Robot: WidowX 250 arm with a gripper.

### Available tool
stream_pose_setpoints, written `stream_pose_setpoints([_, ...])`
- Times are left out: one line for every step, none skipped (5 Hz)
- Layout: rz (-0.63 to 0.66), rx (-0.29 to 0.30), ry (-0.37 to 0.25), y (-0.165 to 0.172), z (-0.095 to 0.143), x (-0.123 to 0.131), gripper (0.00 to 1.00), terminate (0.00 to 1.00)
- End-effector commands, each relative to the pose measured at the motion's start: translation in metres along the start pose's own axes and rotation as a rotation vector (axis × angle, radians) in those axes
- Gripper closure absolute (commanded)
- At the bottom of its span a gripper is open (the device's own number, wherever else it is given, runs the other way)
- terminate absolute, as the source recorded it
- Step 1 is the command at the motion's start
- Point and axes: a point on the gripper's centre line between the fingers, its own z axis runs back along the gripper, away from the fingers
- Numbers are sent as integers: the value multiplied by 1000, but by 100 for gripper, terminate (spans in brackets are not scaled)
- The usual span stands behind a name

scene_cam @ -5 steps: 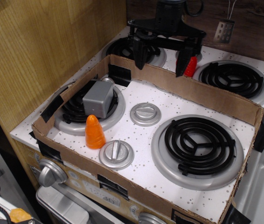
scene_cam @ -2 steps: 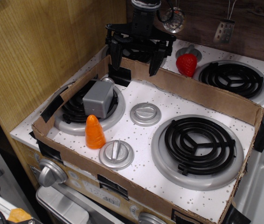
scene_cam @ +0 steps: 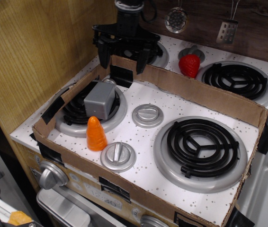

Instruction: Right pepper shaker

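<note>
Pepper shaker (scene_cam: 99, 100) lay tipped on the small burner (scene_cam: 90, 111) at left of frame, silver cap toward the back, just behind the carrot (scene_cam: 95, 134), untouched, while gripper (scene_cam: 123, 51) hung at upper centre, jaws spread wide and empty, apparently lining up for a grab.

This is a play kitchen set up as a robot test bench. A toy stove (scene_cam: 138, 156) has coil burners (scene_cam: 202, 141), silver knobs (scene_cam: 147, 115), a wood-panel side wall (scene_cam: 34, 52) and a sink (scene_cam: 266, 189) beside it. A taped cardboard fence (scene_cam: 205, 97) rings the front burners, with a plastic carrot (scene_cam: 95, 134) inside and a strawberry (scene_cam: 189, 65) outside.
</note>
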Motion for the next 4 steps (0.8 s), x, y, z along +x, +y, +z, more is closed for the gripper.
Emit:
stream_pose_setpoints([20, -37, -26, 17, -4, 8, 0, 0])
stream_pose_setpoints([28, -44, -17, 17, -9, 7, 0, 0])
stream_pose_setpoints([35, -46, -20, 19, -15, 2, 0, 0])
stream_pose_setpoints([40, -45, -25, 23, -17, 2, 0, 0])
